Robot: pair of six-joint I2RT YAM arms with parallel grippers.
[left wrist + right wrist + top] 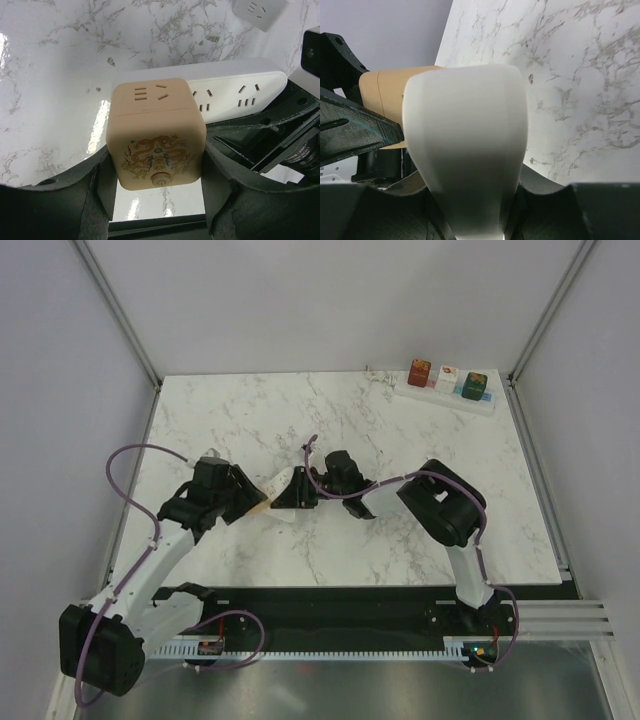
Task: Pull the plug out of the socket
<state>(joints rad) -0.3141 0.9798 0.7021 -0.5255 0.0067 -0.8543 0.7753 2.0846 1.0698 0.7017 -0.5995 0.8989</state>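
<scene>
White marble-patterned table (pixel 400 530) fills the workspace, boxed in by plain grey walls and slim metal posts. A second strip (pixel 450 388) carrying coloured cubes lies in the far right corner, well apart from the action. Near the middle of the table the two arms meet. The left gripper (pixel 157 172) has its fingers pressed on opposite sides of the plug (pixel 155 140), a tan cube with a printed dragon and a round button, seated on one end of the socket (pixel 235 95), a white power strip. The right gripper (pixel 470 197) is closed around the strip's other end, the white body filling the gap between its fingers. Both pieces look like hard, smooth, light plastic: stiff, not fragile, but likely slick, so the flat side faces are the place to grip. The prongs probably hold tightly, so a straight pull with the strip braced seems wiser than twisting. The strip is held up off the table.
</scene>
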